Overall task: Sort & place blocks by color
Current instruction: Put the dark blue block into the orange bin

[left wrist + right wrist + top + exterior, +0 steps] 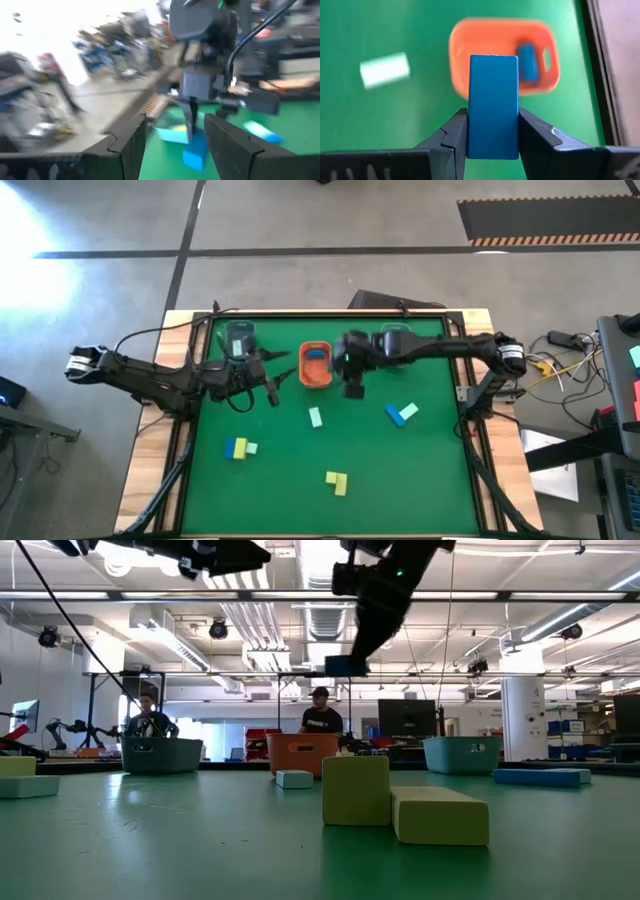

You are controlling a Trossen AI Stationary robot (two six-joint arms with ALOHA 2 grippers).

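Observation:
My right gripper hangs above the table just right of the orange tray, shut on a dark blue block. One blue block lies in that tray. My left gripper hovers open just left of the tray, holding nothing. Flat on the green table rest a mint block, a blue and mint pair, a blue, yellow and mint group and two yellow blocks. My right gripper pinches the dark blue block between its two fingers, on its two long side faces. The fingers come from above, pointing down, and the block reaches out past their tips. It is lifted clear of the table.
Two grey trays stand near the far edge, either side of the orange tray. The table has a raised dark rim with wooden borders. People are in the room beyond the far edge. Green mat lies between the block groups.

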